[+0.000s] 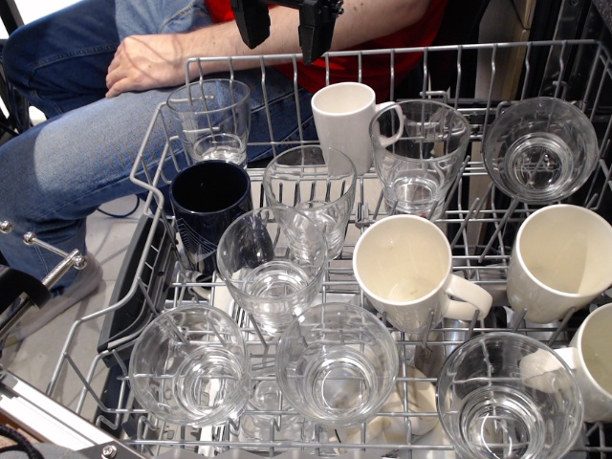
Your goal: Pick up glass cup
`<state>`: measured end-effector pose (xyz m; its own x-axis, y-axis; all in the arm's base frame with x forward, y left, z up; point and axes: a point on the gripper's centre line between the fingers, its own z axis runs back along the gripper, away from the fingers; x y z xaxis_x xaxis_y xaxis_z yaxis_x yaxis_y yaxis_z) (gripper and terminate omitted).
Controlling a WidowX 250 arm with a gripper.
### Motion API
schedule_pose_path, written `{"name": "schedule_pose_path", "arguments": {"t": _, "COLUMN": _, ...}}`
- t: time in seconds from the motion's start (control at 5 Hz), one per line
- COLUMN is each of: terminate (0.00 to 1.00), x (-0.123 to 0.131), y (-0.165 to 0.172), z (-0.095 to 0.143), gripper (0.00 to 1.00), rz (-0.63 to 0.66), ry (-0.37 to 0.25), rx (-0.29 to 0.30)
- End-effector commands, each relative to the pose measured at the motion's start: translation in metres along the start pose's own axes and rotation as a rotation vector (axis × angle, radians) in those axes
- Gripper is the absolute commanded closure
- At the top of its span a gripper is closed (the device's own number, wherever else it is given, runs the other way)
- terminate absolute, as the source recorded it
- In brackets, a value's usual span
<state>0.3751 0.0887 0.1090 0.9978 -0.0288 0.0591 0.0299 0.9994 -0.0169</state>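
Note:
The glass cup (208,120) is a clear handleless tumbler with a thick base. It stands upright at the back left of the wire dish rack (172,105). A similar clear tumbler (309,196) stands in the middle of the rack, in front of a white mug (342,120). My gripper (284,31) shows at the top edge as two black fingers (251,24), held apart with nothing between them. It hangs above the rack's back rail, up and to the right of the glass cup, and touches nothing.
A dark blue mug (208,206) stands in front of the glass cup. A handleless glass, several rounder glasses (337,363) and white mugs (406,273) fill the rack. A seated person's hand (153,62) and knee (76,153) lie behind the rack's left.

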Motion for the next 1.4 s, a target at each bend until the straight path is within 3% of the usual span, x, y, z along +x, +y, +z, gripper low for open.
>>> {"name": "schedule_pose_path", "arguments": {"t": 0.0, "terminate": 0.00, "x": 0.000, "y": 0.000, "z": 0.000, "gripper": 0.00, "rz": 0.000, "ry": 0.000, "rx": 0.000}}
{"name": "schedule_pose_path", "arguments": {"t": 0.4, "terminate": 0.00, "x": 0.005, "y": -0.012, "z": -0.032, "gripper": 0.00, "rz": -0.050, "ry": -0.003, "rx": -0.015}}
{"name": "schedule_pose_path", "arguments": {"t": 0.8, "terminate": 0.00, "x": 0.010, "y": -0.022, "z": -0.065, "gripper": 0.00, "rz": -0.152, "ry": -0.076, "rx": -0.014}}
{"name": "schedule_pose_path", "arguments": {"t": 1.2, "terminate": 0.00, "x": 0.020, "y": -0.026, "z": -0.095, "gripper": 0.00, "rz": -0.210, "ry": -0.147, "rx": 0.041}}
